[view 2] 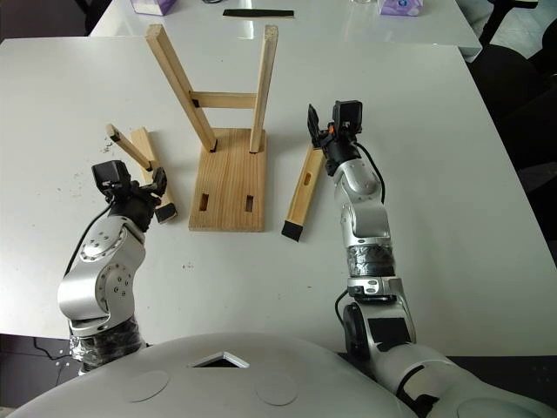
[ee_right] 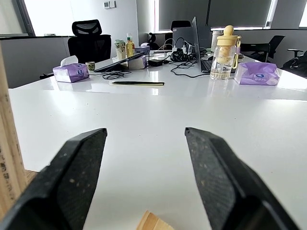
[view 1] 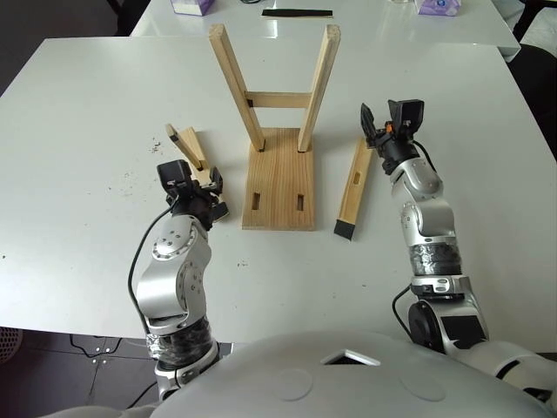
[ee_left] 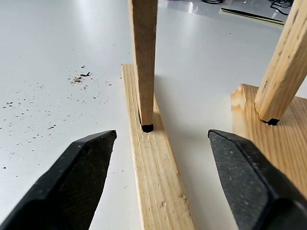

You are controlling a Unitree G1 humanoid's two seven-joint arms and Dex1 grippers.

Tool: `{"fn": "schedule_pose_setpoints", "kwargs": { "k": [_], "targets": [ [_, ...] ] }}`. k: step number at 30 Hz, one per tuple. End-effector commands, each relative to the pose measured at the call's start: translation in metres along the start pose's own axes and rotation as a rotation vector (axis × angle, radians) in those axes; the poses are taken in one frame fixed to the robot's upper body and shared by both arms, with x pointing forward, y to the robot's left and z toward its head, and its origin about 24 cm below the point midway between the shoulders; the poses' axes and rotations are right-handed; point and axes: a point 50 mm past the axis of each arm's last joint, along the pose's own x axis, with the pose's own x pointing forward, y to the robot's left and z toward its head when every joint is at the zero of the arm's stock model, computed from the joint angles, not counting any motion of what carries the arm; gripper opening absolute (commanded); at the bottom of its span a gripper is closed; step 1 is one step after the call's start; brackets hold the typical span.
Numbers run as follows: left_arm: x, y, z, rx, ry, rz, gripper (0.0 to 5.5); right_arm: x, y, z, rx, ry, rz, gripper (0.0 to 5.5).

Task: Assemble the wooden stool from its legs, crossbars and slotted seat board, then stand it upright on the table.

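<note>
Two legs [view 1: 233,83] joined by a crossbar [view 1: 278,99] stand at the far end of the seat board [view 1: 280,200], which lies flat mid-tabletop [view 1: 87,131]. The left gripper [view 1: 209,193] has its fingers spread either side of a flat leg piece [ee_left: 153,163] left of the board, not touching it. The right gripper [view 1: 379,126], fingers apart, hovers over the far end of a loose leg [view 1: 355,187] lying right of the board.

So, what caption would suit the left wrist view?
Open left tool flanks a flat-lying stool leg, crossbar standing in its slot, seat board alongside.
</note>
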Motion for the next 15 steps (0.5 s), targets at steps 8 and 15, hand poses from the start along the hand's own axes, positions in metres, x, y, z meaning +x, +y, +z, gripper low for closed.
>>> {"fn": "schedule_pose_setpoints", "kwargs": {
  "k": [8, 15],
  "targets": [
    [0.019, -0.003, -0.005, 0.031, 0.096, 0.070, 3.57, 0.005, 0.001, -0.002, -0.019, -0.004, 0.003, 3.01],
    [0.023, 0.000, -0.015, -0.017, 0.191, 0.106, 3.57, 0.006, 0.003, -0.005, -0.021, -0.002, 0.007, 3.01]
  ]
}}
